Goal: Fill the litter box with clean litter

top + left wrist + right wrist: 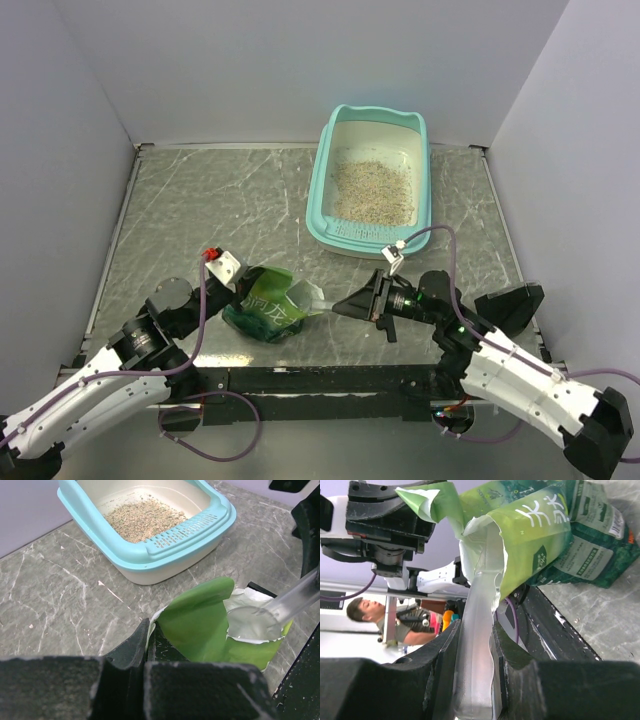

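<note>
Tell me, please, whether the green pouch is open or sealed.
Open: the green pouch gapes at its top, with a clear scoop reaching inside.

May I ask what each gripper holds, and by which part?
Left gripper: green pouch, at its rim; right gripper: clear scoop, by its handle.

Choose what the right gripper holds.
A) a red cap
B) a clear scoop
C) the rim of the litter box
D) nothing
B: the right gripper is closed on the handle of the clear scoop, whose far end goes into the open mouth of the green pouch.
</note>
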`<state>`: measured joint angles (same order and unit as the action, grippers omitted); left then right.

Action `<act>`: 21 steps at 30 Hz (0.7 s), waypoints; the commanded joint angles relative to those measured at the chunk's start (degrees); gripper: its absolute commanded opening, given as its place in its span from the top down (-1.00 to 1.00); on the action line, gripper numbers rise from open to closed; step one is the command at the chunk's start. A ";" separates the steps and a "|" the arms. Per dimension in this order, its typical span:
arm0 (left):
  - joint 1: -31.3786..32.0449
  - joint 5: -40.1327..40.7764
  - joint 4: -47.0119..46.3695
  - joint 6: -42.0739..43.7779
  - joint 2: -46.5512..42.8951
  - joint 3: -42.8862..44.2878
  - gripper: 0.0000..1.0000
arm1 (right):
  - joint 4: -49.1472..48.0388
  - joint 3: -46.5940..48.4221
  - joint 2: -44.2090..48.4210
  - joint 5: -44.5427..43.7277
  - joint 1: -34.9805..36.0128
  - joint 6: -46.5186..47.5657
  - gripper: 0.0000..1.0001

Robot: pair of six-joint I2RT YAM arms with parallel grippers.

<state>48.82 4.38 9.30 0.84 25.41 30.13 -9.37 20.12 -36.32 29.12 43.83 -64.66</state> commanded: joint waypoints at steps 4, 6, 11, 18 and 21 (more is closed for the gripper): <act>0.23 0.89 -2.09 -0.40 0.34 1.51 0.98 | 6.11 -0.60 8.45 -1.97 -1.82 -0.55 1.00; 0.23 0.89 -2.09 -0.31 0.43 1.42 0.98 | 7.16 -1.22 11.17 -2.32 -2.43 -0.90 1.00; 0.40 0.80 -2.18 -0.31 0.52 1.42 0.98 | 13.57 -1.66 17.23 -3.64 -4.19 -0.73 1.00; 0.93 -0.25 -2.35 -0.49 2.62 1.42 0.98 | 20.17 -2.54 22.86 -4.69 -4.99 -0.99 1.00; 1.45 -0.25 -2.36 -0.40 3.33 1.42 0.98 | 20.70 -4.82 24.89 -4.43 -4.99 -2.65 1.00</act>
<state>49.80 3.16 8.19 0.80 27.88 30.13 8.69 17.45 -14.09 25.47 39.35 -65.06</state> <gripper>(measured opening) 0.021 0.336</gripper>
